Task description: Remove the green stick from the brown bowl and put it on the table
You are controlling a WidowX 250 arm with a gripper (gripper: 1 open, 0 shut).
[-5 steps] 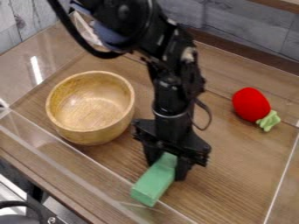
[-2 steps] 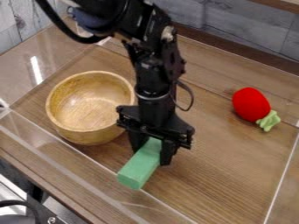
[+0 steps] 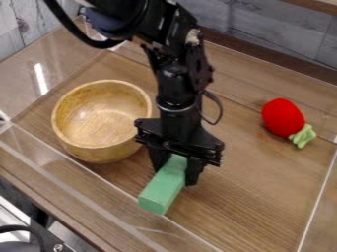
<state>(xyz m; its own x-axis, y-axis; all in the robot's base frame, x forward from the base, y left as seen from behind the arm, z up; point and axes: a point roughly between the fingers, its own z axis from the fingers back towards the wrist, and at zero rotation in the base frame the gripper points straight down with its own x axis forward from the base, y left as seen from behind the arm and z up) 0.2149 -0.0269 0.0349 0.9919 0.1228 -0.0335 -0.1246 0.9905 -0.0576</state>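
Observation:
The green stick (image 3: 164, 187) is a light green block lying slanted on the wooden table (image 3: 250, 202), its upper end between my fingers. My gripper (image 3: 179, 168) points straight down and is shut on that upper end, just right of the brown bowl. The brown bowl (image 3: 101, 120) is a round wooden bowl standing at the left of the table, with nothing showing inside it.
A red strawberry toy (image 3: 283, 117) with a green stalk lies at the right. A clear plastic wall (image 3: 79, 212) runs along the table's front and left edges. A grey plank wall closes the back.
The arm and the green stick have shifted left, closer to the bowl, compared with a second ago. Since the later earlier frame, almost nothing has moved.

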